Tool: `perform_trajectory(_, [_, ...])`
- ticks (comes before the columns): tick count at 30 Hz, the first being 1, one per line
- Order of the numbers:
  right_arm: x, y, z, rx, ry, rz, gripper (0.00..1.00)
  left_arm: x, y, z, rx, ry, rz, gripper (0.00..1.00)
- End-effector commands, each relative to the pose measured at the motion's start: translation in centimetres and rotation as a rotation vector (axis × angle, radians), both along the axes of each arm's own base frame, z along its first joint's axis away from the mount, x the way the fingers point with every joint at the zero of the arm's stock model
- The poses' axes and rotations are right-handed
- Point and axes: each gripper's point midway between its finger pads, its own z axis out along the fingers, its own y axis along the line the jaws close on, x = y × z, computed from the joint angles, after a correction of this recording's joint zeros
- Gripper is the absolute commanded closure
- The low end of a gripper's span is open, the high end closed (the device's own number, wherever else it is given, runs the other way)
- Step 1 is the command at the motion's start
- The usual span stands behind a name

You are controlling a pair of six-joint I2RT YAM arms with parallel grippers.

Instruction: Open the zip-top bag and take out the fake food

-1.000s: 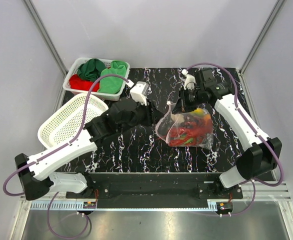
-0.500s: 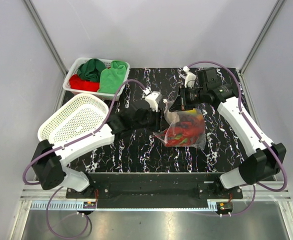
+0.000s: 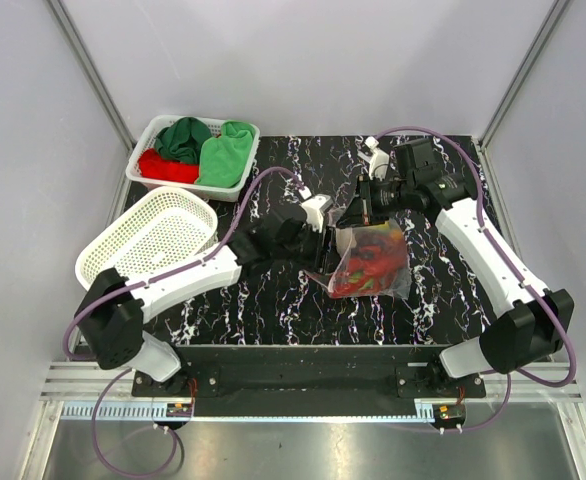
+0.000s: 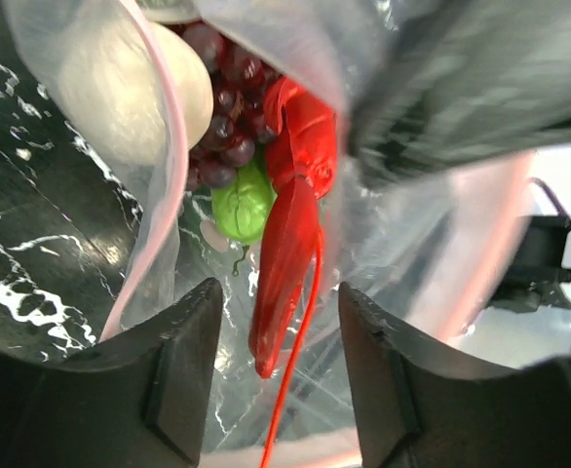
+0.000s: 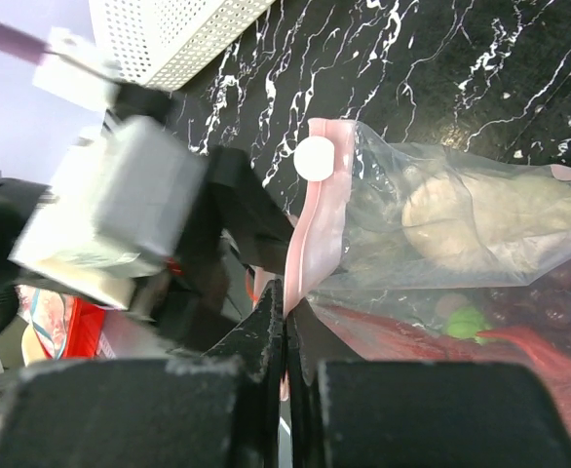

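Note:
The zip-top bag (image 3: 373,262) lies right of the table's middle, and its mouth is lifted toward the left. My right gripper (image 3: 359,214) is shut on the pink zip strip (image 5: 317,229) and holds that edge up. My left gripper (image 3: 323,250) is open at the bag's mouth, and its fingers (image 4: 159,380) straddle the head end of the red lobster (image 4: 290,224) inside the bag. Dark purple grapes (image 4: 229,107), a white radish (image 4: 120,88) and a green vegetable (image 4: 242,200) lie deeper in the bag. The radish (image 5: 480,219) also shows through the plastic in the right wrist view.
An empty white basket (image 3: 145,240) sits tilted at the left. A second white basket (image 3: 141,150) at the back left holds folded green and red cloths (image 3: 213,150). The black marbled table (image 3: 273,300) ends at grey walls on three sides.
My left arm has swung right across the table and brought its open gripper to the bag's mouth. The right gripper has pulled the zip edge up and left, bunching the bag.

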Motion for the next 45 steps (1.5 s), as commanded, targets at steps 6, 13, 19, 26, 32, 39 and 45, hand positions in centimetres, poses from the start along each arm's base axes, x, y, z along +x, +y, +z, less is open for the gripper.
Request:
perform_trajectory(6, [-0.8, 0.9, 3.1, 0.087, -0.094, 0.051, 1.0, -0.9, -0.8, -0.9, -0.02, 0.022, -0.075, 0.59])
perform_trajectory(13, [-1.1, 0.8, 2.8, 0.084, -0.108, 0.069, 1.0, -1.6, -2.4, -1.0, -0.1, 0.092, -0.138, 0.7])
perform_trajectory(19, [-1.5, 0.2, 1.4, 0.053, -0.111, 0.059, 1.0, 0.6, -2.2, 3.4, -0.196, 0.043, -0.062, 1.0])
perform_trajectory(26, [-2.5, -0.7, 0.5, 0.029, -0.179, 0.057, 1.0, 4.3, -1.0, 7.7, -0.296, 0.079, 0.077, 1.0])
perform_trajectory(32, [-3.1, -0.6, 1.6, 0.064, -0.206, 0.066, 1.0, 5.5, -0.9, 8.8, -0.291, 0.048, 0.108, 1.0])
perform_trajectory(39, [-0.9, -1.1, 2.9, 0.018, -0.223, -0.038, 1.0, 2.1, -0.9, 7.4, -0.133, -0.077, -0.133, 1.0])
perform_trajectory(45, [-0.7, -1.3, 2.4, -0.005, -0.196, -0.043, 1.0, 0.8, 0.0, 3.6, -0.083, 0.005, -0.104, 0.87])
